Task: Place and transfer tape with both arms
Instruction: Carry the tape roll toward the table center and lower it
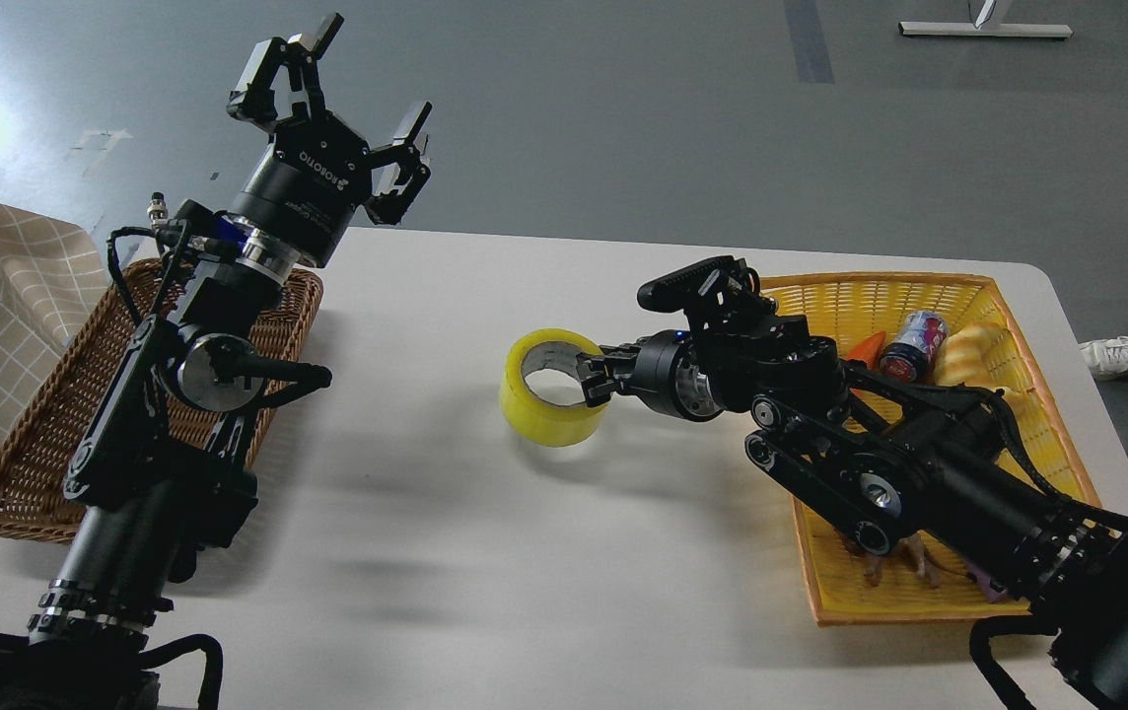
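Gripping tape [552,387] over white table [446,552], right tool [592,381], left tool [352,118] spread open, grey floor [623,108].

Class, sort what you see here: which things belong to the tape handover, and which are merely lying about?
Belongs: tape; right gripper shut on it; left gripper, open.

Lying about: brown wicker basket; yellow basket with a can, an orange thing, a pale yellow toy.

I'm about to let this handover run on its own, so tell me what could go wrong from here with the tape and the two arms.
1. The right gripper pinches only the near wall of the tape, one finger inside the core; the roll could twist or slip out.
2. The left gripper is open but raised far from the roll, so the handover needs a long approach and may misalign.
3. The right arm lies across the yellow basket and could drag it.
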Available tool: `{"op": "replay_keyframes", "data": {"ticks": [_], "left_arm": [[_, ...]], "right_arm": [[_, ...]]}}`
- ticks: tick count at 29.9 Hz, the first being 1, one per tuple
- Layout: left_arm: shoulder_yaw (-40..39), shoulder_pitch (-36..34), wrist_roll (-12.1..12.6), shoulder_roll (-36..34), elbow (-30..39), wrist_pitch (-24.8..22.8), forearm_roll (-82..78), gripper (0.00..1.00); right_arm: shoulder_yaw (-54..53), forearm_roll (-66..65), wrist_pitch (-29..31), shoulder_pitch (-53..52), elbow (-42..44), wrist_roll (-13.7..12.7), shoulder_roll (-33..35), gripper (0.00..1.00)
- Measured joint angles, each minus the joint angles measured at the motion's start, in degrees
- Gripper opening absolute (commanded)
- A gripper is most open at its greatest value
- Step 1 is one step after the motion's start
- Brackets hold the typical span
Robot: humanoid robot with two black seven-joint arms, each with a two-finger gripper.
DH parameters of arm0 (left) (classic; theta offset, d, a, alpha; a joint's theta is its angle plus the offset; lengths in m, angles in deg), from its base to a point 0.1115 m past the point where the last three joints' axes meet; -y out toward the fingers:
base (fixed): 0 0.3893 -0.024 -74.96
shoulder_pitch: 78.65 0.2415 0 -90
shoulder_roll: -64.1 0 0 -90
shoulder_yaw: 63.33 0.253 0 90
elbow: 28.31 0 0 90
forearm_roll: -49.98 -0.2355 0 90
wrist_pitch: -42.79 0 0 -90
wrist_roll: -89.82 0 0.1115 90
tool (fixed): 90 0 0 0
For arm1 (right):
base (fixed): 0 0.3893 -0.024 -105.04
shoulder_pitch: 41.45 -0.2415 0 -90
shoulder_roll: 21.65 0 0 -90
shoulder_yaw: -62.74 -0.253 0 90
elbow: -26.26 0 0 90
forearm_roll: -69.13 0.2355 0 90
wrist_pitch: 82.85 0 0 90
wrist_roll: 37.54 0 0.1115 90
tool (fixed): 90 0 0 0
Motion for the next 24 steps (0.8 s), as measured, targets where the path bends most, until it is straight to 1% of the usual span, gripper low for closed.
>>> {"op": "replay_keyframes", "data": {"ticks": [12, 15, 17, 24], "left_arm": [[0.0, 0.1, 0.0, -0.2, 0.0, 0.1, 0.6, 0.98], [0.0, 0.1, 0.0, -0.3, 0.0, 0.1, 0.6, 0.98], [0.0, 0.1, 0.0, -0.5, 0.0, 0.1, 0.6, 0.98], [0.1, 0.1, 0.0, -0.9, 0.0, 0.0, 0.6, 0.98]], "right_arm": [[0.1, -0.3, 0.0, 2.3, -0.1, 0.0, 0.0, 0.05], [0.0, -0.3, 0.0, 2.4, -0.1, 0.1, 0.0, 0.07], [-0.1, -0.3, 0.0, 2.4, -0.1, 0.1, 0.0, 0.12], [-0.7, -0.2, 0.0, 2.7, 0.4, 0.3, 0.0, 0.12]]}}
